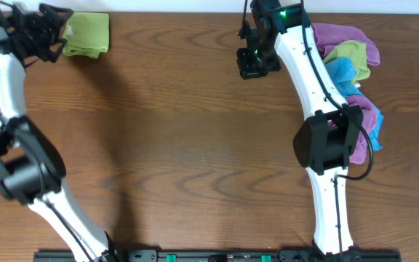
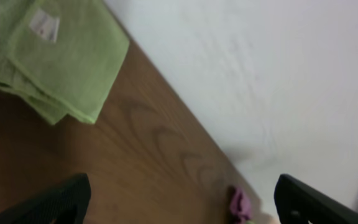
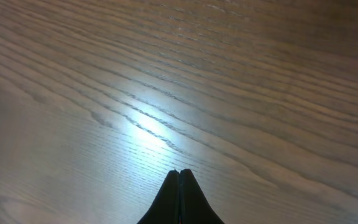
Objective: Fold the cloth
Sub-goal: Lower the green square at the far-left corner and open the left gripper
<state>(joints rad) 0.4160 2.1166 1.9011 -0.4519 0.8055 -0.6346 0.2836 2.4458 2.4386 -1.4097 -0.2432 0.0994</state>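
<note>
A folded green cloth [image 1: 87, 34] lies at the table's far left edge; in the left wrist view it [image 2: 55, 53] fills the top left, with a white tag on it. My left gripper [image 1: 49, 33] is open and empty just left of the cloth, its fingers [image 2: 179, 202] wide apart over bare wood. My right gripper [image 1: 253, 64] is shut and empty over bare table near the far edge, its fingertips [image 3: 179, 173] pressed together above the wood.
A pile of purple, green and blue cloths [image 1: 351, 65] lies at the far right, partly under the right arm. A bit of the purple cloth [image 2: 240, 204] shows far off in the left wrist view. A white wall runs along the table's far edge.
</note>
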